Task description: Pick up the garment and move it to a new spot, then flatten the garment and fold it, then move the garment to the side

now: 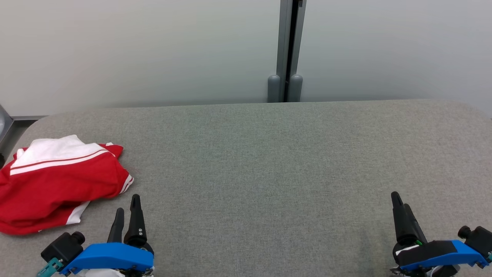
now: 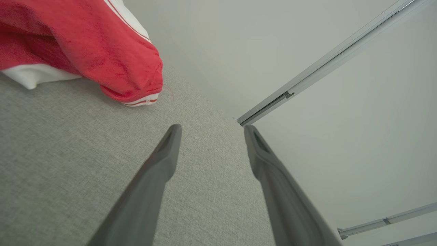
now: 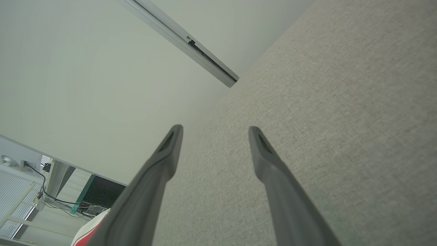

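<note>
Head view first: my left claw (image 1: 127,203) sits low over the grey table (image 1: 269,154), fingers pointing away from me. The garment (image 1: 57,181), red with white stripes and a white panel, lies crumpled just ahead of that claw and off to its outer side. It's close to the fingertips but not touching them. My right claw (image 1: 400,200) is well apart from the garment, far across the table, with bare cloth surface around it. Beyond both claws there's a pale wall (image 1: 153,50) with a grey rail (image 1: 286,50) running up it.

Left wrist view now: the left claw (image 2: 211,128) has its two fingers spread wide with nothing between them, just table (image 2: 68,153) underneath. The garment (image 2: 85,44) bunches up ahead and to the left of the tips, a striped cuff nearest, and there's a clear gap between it and the fingers.

Right wrist view: the right claw (image 3: 214,129) is parted just as wide and carries nothing, over plain table (image 3: 341,102). A scrap of the garment (image 3: 90,232) peeks out low on the left, behind the left finger.
</note>
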Controlling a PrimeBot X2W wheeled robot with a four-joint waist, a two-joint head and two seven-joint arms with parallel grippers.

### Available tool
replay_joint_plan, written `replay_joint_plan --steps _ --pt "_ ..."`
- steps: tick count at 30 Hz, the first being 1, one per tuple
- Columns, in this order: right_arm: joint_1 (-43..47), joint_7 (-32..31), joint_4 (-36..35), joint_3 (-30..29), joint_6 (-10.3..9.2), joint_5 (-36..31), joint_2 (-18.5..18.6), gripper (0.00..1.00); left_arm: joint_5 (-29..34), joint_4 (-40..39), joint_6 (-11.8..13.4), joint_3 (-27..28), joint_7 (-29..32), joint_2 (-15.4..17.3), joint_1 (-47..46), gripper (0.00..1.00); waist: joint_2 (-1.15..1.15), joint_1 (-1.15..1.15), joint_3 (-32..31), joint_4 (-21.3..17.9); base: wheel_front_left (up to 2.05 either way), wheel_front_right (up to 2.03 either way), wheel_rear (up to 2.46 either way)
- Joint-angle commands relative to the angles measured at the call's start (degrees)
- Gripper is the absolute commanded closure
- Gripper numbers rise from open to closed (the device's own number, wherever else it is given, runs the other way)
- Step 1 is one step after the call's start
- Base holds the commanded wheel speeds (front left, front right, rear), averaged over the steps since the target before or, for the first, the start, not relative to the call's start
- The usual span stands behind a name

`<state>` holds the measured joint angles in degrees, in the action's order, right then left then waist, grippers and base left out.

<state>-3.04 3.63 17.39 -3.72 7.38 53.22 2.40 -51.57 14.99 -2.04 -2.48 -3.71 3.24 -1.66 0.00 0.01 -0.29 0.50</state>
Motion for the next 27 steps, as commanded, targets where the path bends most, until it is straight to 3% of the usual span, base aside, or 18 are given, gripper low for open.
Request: replay_joint_plan --steps 1,27 --pt "-0.25 0.7 -0.41 0.33 0.08 -2.04 0.35 0.0 2.18 -0.97 0.28 -0.24 -0.63 0.44 -0.56 0.0 0.0 -0.01 -0.02 0.0 0.0 0.0 0.0" --pt "0.33 4.0 0.23 -0.6 0.11 -22.64 0.49 0.0 22.54 0.12 1.95 -3.57 -5.19 1.75 0.56 0.0 0.0 -0.01 -0.26 0.46 0.0 0.0 0.0"
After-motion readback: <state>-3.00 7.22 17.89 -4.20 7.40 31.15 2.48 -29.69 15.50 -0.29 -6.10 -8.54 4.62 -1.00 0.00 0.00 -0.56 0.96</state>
